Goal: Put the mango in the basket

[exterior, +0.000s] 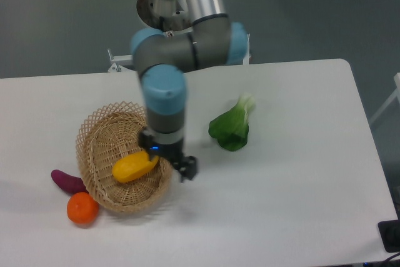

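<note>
The smooth yellow-orange oblong mango [134, 167] lies inside the light tan oval woven wicker basket [100, 130], just left of the pincer [177, 164], which sits at the basket's right rim. The pincer has let go of the fruit; its fingers are partly hidden. The placing looks nearly or fully done; only withdrawal may remain. Farther left of the pincer, outside the basket on the white desk [294, 173], lie a small purple sweet potato [67, 181] and a round deep-orange fruit [82, 208]; to its right, a leafy green vegetable [231, 128].
</note>
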Action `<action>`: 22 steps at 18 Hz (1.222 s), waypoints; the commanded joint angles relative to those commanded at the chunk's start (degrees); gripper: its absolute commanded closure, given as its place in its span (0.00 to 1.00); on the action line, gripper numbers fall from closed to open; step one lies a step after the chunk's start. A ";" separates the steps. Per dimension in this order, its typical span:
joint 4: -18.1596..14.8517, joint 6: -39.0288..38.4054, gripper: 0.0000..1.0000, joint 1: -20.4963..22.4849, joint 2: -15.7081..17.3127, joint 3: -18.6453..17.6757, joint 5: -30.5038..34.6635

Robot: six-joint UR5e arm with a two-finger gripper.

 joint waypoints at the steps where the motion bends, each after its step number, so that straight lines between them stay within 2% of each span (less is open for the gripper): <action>1: -0.09 1.49 0.00 0.79 -0.35 0.70 0.17; 7: -3.08 12.12 0.00 7.47 -0.44 1.85 3.25; 16: -3.87 29.00 0.00 17.31 -0.79 2.47 3.60; 19: -6.24 30.95 0.00 18.37 -1.85 3.87 3.60; 22: -5.45 30.86 0.00 18.99 -2.55 4.31 3.60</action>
